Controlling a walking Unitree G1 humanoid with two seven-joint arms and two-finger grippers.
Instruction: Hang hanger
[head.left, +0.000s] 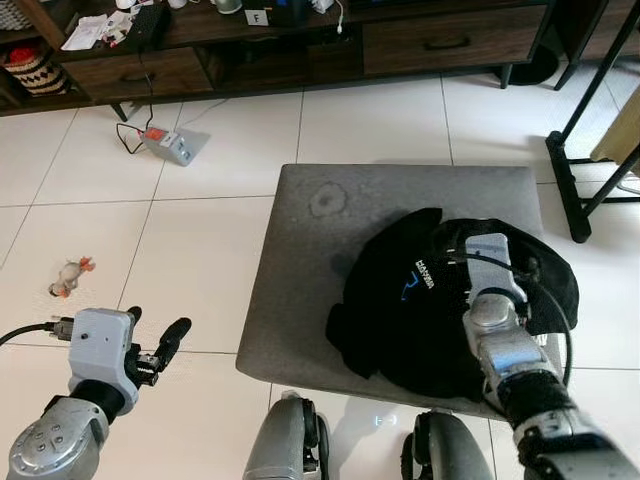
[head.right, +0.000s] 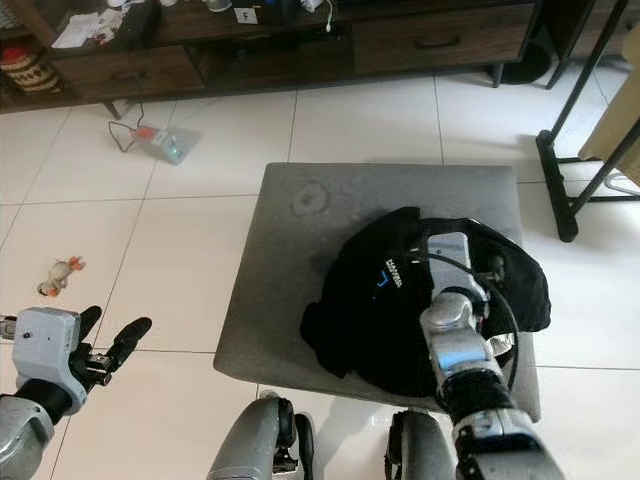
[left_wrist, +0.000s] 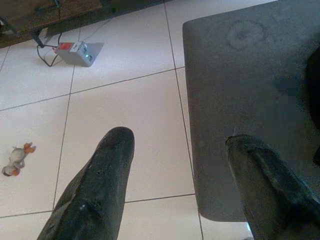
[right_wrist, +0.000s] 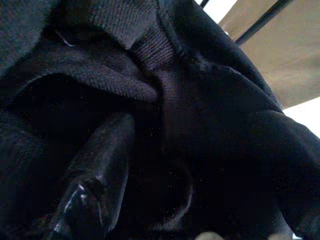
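Grey ottoman (head.left: 300, 290): sitting on white tiled floor (head.left: 200, 220), directly in front of the robot.

Black garment (head.left: 400, 320): lying bunched on the ottoman's right half, a small blue-and-white label showing on its upper side. No hanger can be made out in the heap; it may be lying under the cloth.

Right gripper (right_wrist: 165, 165): reaching down into the garment's folds near a ribbed collar or cuff. One black finger (right_wrist: 95, 175) is showing against the dark cloth; whether the fingers are spread or pinching cannot be told.

Left gripper (head.left: 155, 340): hovering over the floor, off the ottoman's left edge, fingers spread apart and holding nothing.

Small toy duck (head.left: 70, 276): lying on the tiles to the left.

Power strip (head.left: 168, 143): lying near a dark wooden cabinet (head.left: 450, 40).

Black metal stand (head.left: 575, 170): standing just right of the ottoman.
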